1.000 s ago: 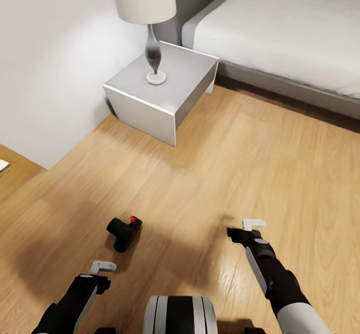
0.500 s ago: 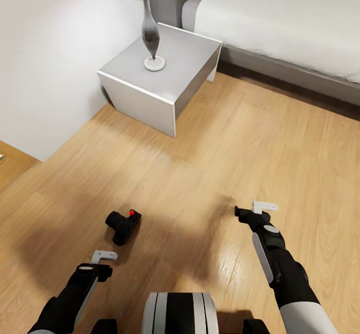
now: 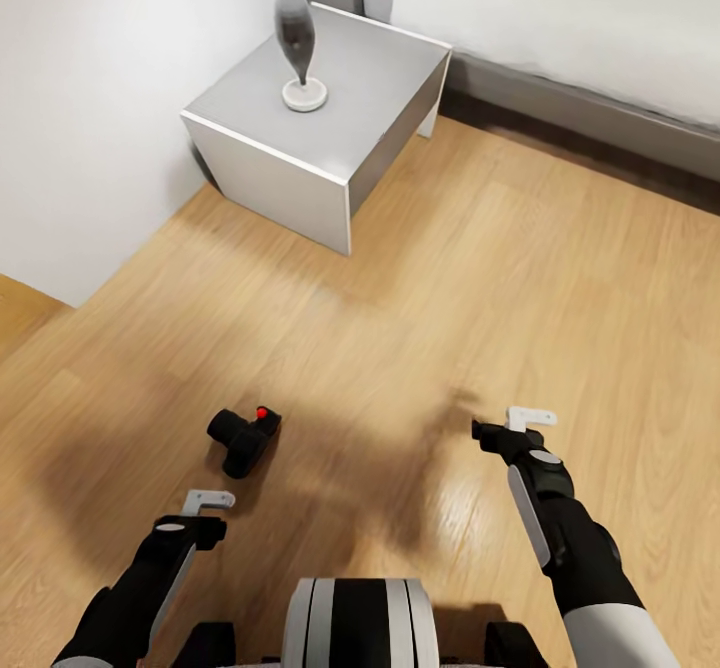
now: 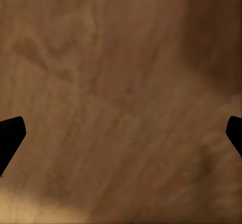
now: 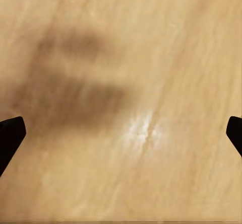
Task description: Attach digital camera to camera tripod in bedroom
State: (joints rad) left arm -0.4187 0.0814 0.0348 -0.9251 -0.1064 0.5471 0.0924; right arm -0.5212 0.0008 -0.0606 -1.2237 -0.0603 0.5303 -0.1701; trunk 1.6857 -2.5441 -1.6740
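Digital camera (image 3: 243, 439) is seen lying on the wood floor (image 3: 420, 298), now nearer the spread, empty left gripper (image 3: 205, 510) after the view advanced; right gripper (image 3: 512, 428) spread, empty, pickup judged next

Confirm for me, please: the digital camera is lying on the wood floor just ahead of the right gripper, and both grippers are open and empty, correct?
Not quite: the head view shows the digital camera on the wood floor just ahead of the left gripper, not the right gripper. Both grippers are indeed open and empty.
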